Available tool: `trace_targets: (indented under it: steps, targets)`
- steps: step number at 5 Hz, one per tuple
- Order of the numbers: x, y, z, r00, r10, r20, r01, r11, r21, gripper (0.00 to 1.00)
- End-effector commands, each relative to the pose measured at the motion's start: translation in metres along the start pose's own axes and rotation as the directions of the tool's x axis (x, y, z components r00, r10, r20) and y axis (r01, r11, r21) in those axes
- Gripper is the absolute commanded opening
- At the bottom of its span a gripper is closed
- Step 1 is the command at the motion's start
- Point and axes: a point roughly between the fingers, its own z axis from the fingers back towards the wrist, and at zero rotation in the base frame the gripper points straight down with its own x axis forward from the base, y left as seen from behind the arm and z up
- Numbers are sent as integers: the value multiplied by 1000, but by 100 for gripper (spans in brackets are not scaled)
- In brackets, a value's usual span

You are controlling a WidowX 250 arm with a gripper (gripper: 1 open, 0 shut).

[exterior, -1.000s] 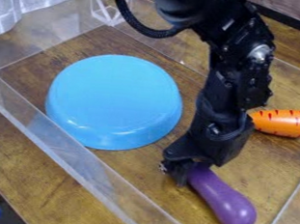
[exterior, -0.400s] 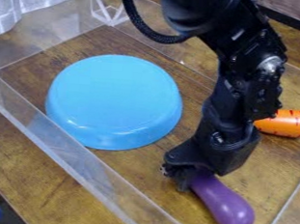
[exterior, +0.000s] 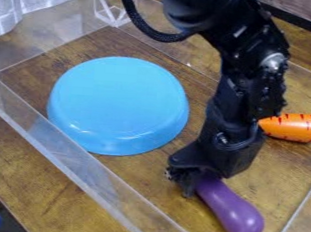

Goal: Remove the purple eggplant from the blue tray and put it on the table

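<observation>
Tool tips point(exterior: 191, 178) sit low against the stem end of the purple eggplant point(exterior: 229, 210), but I cannot tell whether they grip it or have let go, since the dark arm point(exterior: 233, 103) hides the contact. The eggplant is well clear of the blue tray point(exterior: 117, 105) and appears to lie on the brown counter point(exterior: 53, 189), its fat end pointing away from the tool, close to the clear wall point(exterior: 107, 180). So the change the task asks for looks made: out of the tray, onto the wood. What remains, I judge, is letting go if it is held, then lifting straight up; a sideways pull could roll it into the wall. Farther out, the orange carrot point(exterior: 293, 127) lies beyond the arm, apart from the eggplant, and needs no handling.
</observation>
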Motion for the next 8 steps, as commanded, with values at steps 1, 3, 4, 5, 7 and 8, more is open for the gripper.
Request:
trace_targets:
  steps: [1, 3, 4, 5, 7, 8]
  targets:
    - [-17, -6, 13, 1000, -19, 0, 19, 999, 33, 100]
    - [-5, -8, 27, 994, -112, 12, 111, 992, 57, 100]
    - [-11, -7, 25, 994, -111, 21, 110, 992, 62, 0]
    - [-17, -5, 24, 994, -107, 30, 105, 992, 67, 0]
    - [-20, -3, 19, 997, -45, 56, 40, 996, 78, 0]
    - [1, 6, 26, 996, -55, 72, 48, 995, 90, 0]
